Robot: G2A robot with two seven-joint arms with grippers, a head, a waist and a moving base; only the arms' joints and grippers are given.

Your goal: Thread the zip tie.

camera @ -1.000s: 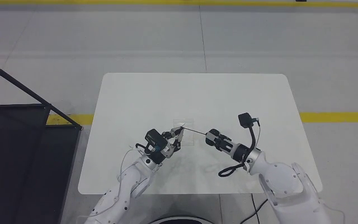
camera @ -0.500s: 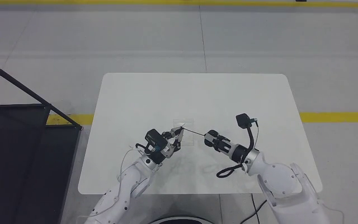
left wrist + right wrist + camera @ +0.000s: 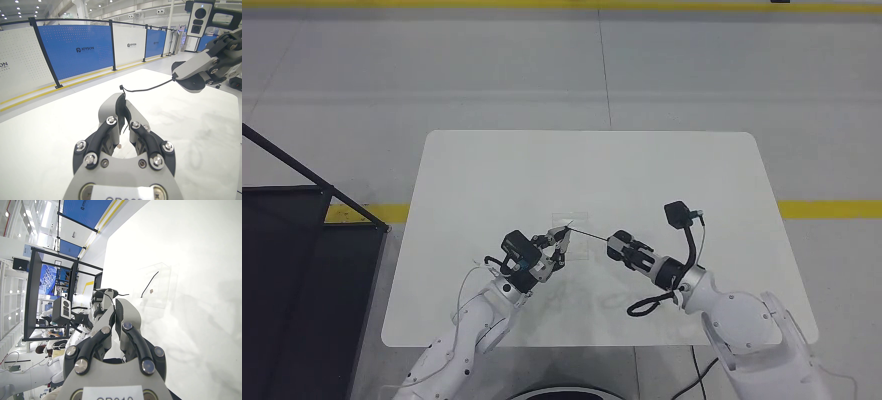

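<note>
My left gripper (image 3: pixel 122 98) is clamped shut on the zip tie (image 3: pixel 145 89), with the ribbed black pads pressed together around it. The small square head pokes out just past the fingertips, and a thin strand shows lower down between the pads. My right gripper (image 3: pixel 179 77) is also closed, pinching the far end of the strap at its tips. The tie is thin and black, running between the two grippers in a shallow curve, lifted off the white table (image 3: pixel 672 180). From above it reads as a fine dark line. Under it a clear tray (image 3: pixel 170 275) sits on the table, holding another black strip (image 3: pixel 150 283) and a small pinkish speck (image 3: pixel 151 291).
</note>
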